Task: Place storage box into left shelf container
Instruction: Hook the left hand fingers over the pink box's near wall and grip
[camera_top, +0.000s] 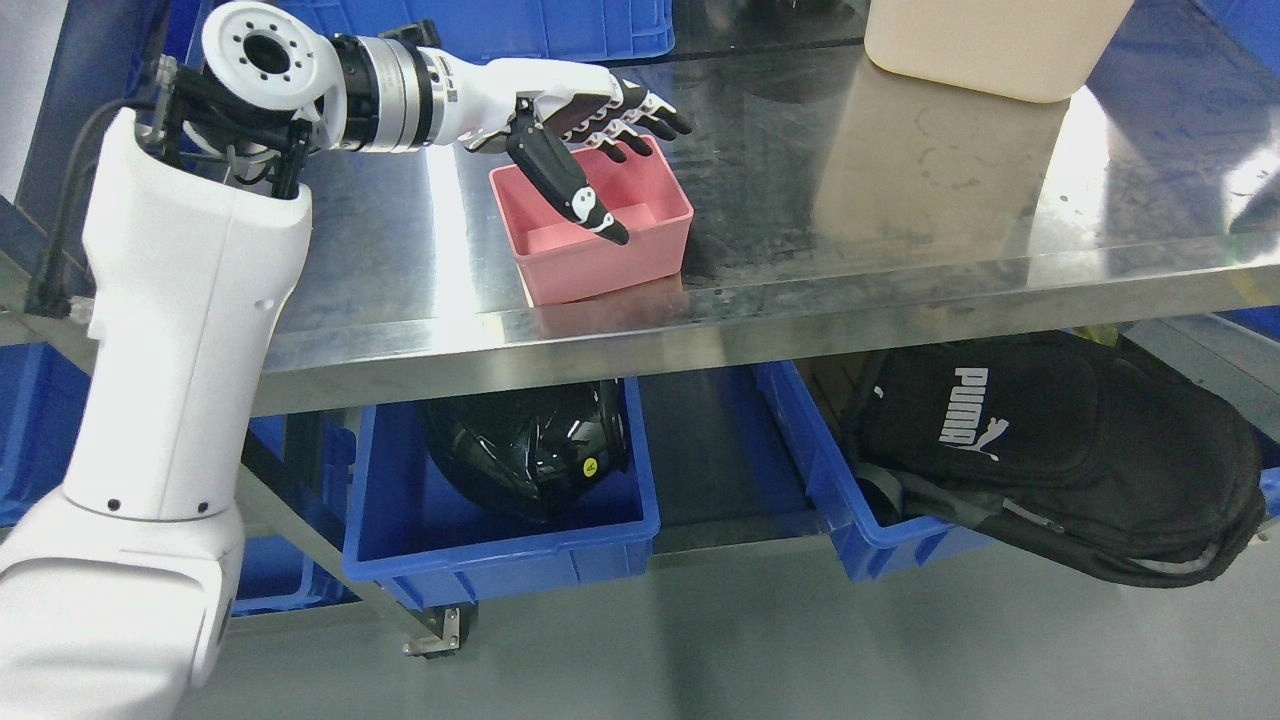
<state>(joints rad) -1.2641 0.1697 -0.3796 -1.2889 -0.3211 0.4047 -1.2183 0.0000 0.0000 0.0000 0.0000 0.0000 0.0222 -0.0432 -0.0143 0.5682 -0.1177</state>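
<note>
A pink open storage box (600, 235) stands on the steel table (850, 200) near its front edge. My left hand (610, 150) reaches in from the left and hovers over the box's back left part. Its fingers (650, 115) are stretched out over the far rim and the thumb (570, 185) points down into the box. The hand holds nothing. A blue container (500, 530) sits on the lower shelf at the left, below the box, with a black helmet (530, 445) in it. My right arm is out of view.
A cream tub (990, 45) stands at the table's back right. A second blue bin (830, 480) on the lower shelf holds a black backpack (1060, 450). More blue crates (500, 25) are behind the table. The grey floor lies in front.
</note>
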